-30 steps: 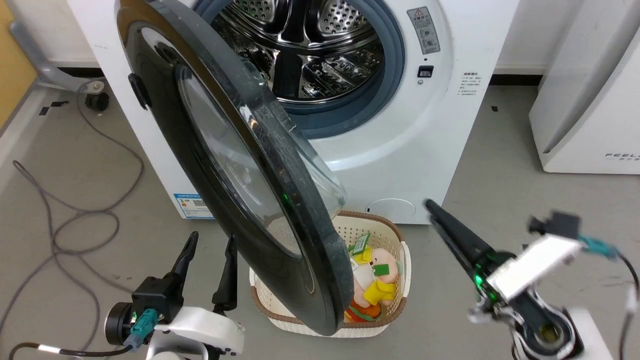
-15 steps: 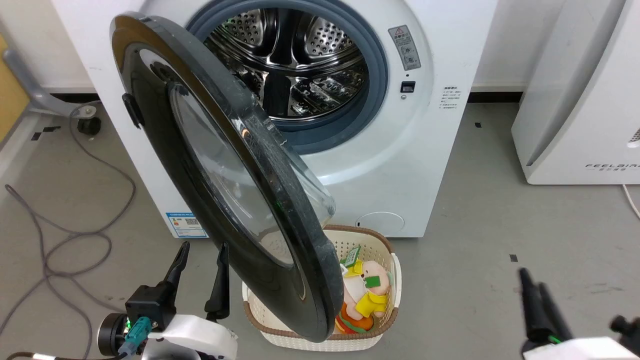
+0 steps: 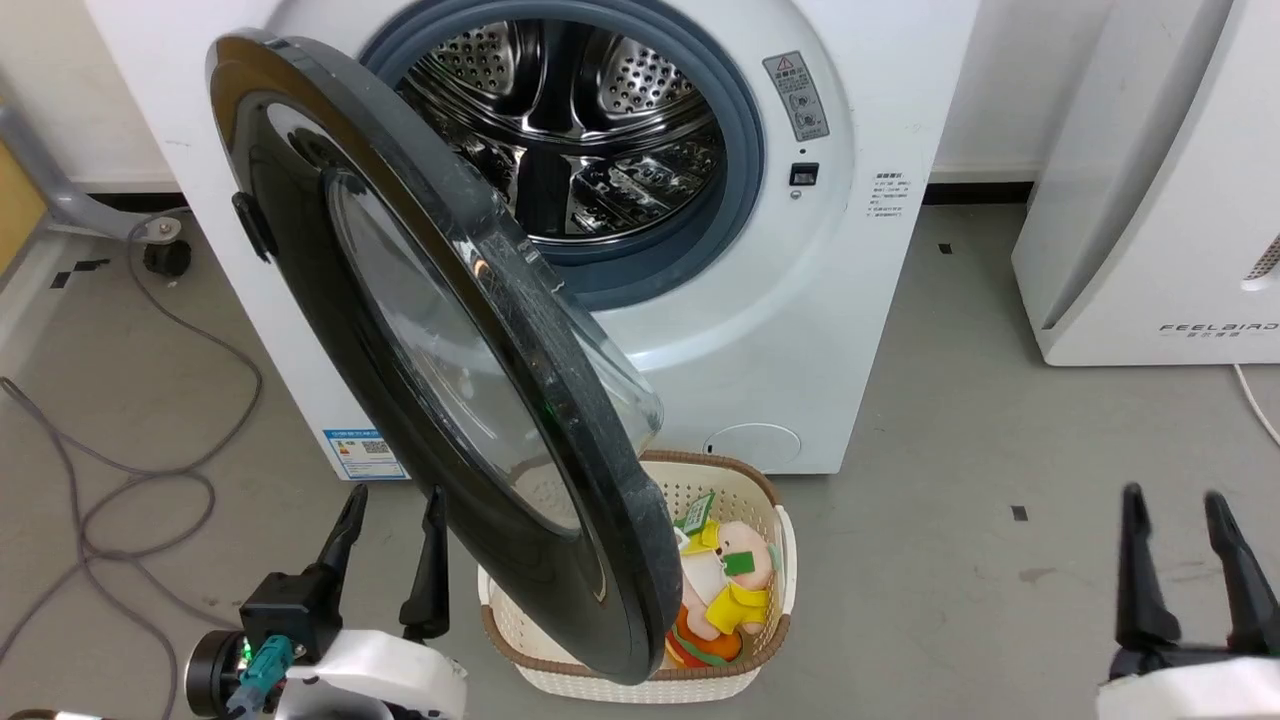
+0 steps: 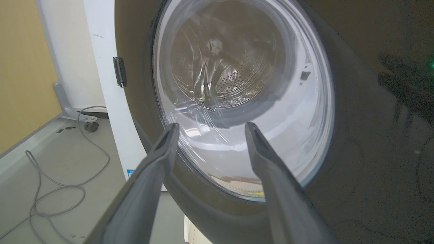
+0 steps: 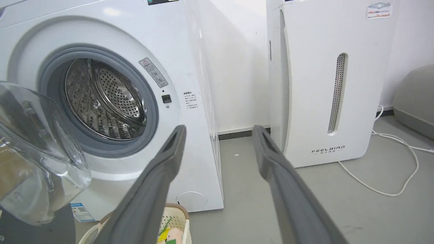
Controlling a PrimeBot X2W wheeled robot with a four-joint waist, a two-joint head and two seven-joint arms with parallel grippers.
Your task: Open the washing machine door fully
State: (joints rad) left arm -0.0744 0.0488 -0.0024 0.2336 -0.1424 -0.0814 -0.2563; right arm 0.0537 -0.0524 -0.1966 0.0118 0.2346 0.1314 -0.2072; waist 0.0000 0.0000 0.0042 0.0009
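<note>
In our head view, the washing machine door (image 3: 440,330) hides the 9 o'clock side of the laundry basket (image 3: 735,462) and part of the plush toy (image 3: 735,582). The washing machine (image 3: 860,330) is cut off at 12 o'clock, and its warning sticker (image 3: 797,97) is too small for us to read.

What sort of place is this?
Likely a laundry corner in a lab or test room: a white front-loading washing machine with its door open, a laundry basket on bare grey floor, and a loose cable.
</note>
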